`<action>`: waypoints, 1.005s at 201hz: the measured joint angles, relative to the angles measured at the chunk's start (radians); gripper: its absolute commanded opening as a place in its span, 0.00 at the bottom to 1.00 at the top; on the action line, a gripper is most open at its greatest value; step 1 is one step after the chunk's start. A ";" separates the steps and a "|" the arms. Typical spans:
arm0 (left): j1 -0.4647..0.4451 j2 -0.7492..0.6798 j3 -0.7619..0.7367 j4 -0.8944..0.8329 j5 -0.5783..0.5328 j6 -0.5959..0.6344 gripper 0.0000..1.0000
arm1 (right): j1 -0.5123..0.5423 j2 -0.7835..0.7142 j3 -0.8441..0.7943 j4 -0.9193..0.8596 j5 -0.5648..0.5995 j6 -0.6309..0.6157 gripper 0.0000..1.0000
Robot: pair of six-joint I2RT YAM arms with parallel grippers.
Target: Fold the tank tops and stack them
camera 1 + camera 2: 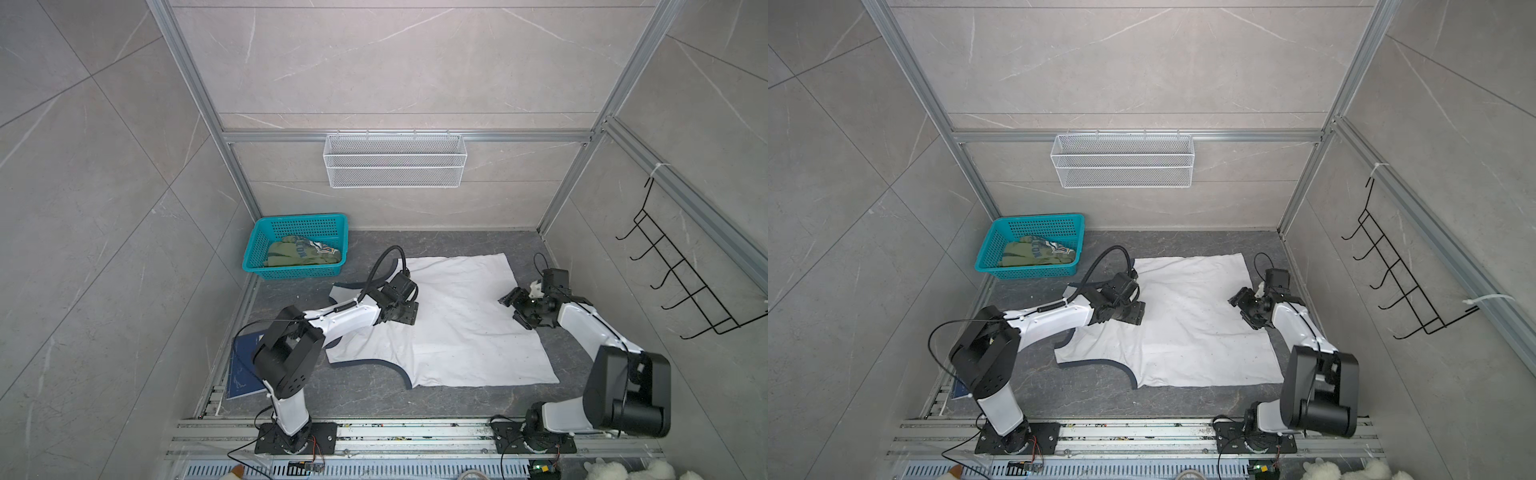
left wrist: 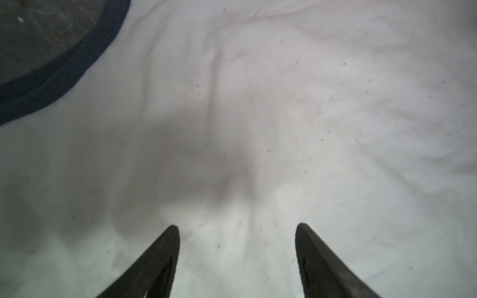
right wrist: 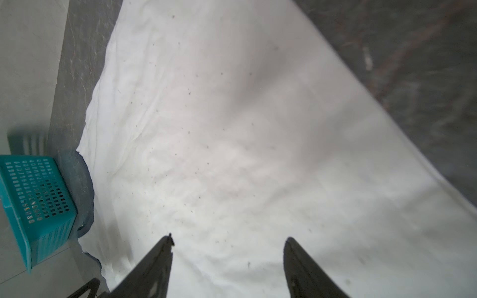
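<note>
Wht tank top point(image 1: 457, 332) — flat, unfolded

Bench point(image 1: 436, 243), upper centre strip along back wall: bare, open lane.
Teal basket point(image 1: 291, 272) blocks upper-left corner, olive tank top point(image 1: 291, 255) inside.
White tank top point(image 1: 457, 332) lies flat across centre, low.
Blue book point(image 1: 241, 370) flat at left edge, partly under left arm point(image 1: 345, 318).
Lower strip in front of cloth: bare.
Right-edge gap: right arm point(image 1: 582, 328) fills it.
Wire shelf point(image 1: 395, 166) and hook rack point(image 1: 702, 287) on walls, well above bench.
</note>
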 measured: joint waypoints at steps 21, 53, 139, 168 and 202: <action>0.006 0.090 0.053 0.008 0.011 -0.005 0.75 | 0.012 0.116 0.023 0.072 -0.008 0.000 0.70; 0.001 0.164 0.088 0.025 0.037 -0.031 0.76 | 0.011 0.216 0.071 0.106 0.013 0.002 0.71; -0.074 0.187 0.128 0.033 0.086 -0.085 0.85 | -0.101 0.276 0.120 0.175 0.010 0.064 0.72; -0.082 0.117 0.110 -0.025 0.072 -0.103 0.90 | -0.102 0.255 0.117 0.156 0.036 0.051 0.72; -0.082 -0.151 -0.010 -0.112 -0.021 -0.162 0.87 | -0.074 0.093 0.069 0.067 0.048 -0.001 0.72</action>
